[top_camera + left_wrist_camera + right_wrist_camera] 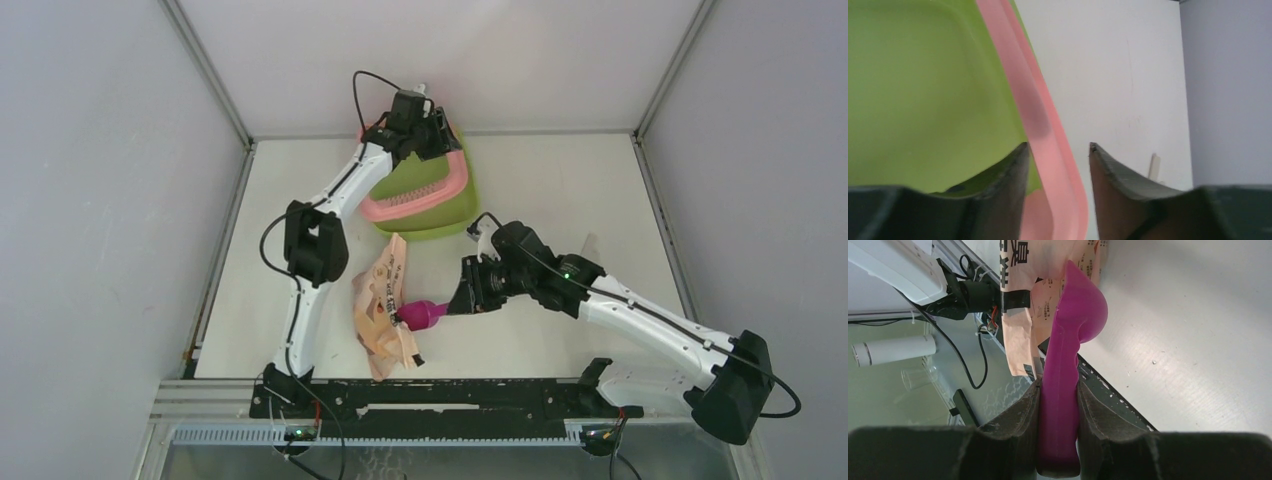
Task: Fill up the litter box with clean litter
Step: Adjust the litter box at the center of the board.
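The litter box (441, 216) is sitting just beyond the bag (384, 300). The left gripper (432, 128) is straddling its pink rim on the side away from the bag, jaws apart, not clamping. The right gripper (1058, 386) is squeezing the magenta scoop (1083, 310) by its handle, bowl right at the bag.

The table (570, 190) lies open right of the litter box (440, 222), while the bag (378, 300) crowds the near left.

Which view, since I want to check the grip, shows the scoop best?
The right wrist view: the scoop fills the frame, its handle clamped in the right gripper. The top view shows it small, beside the bag. The left wrist view misses it.
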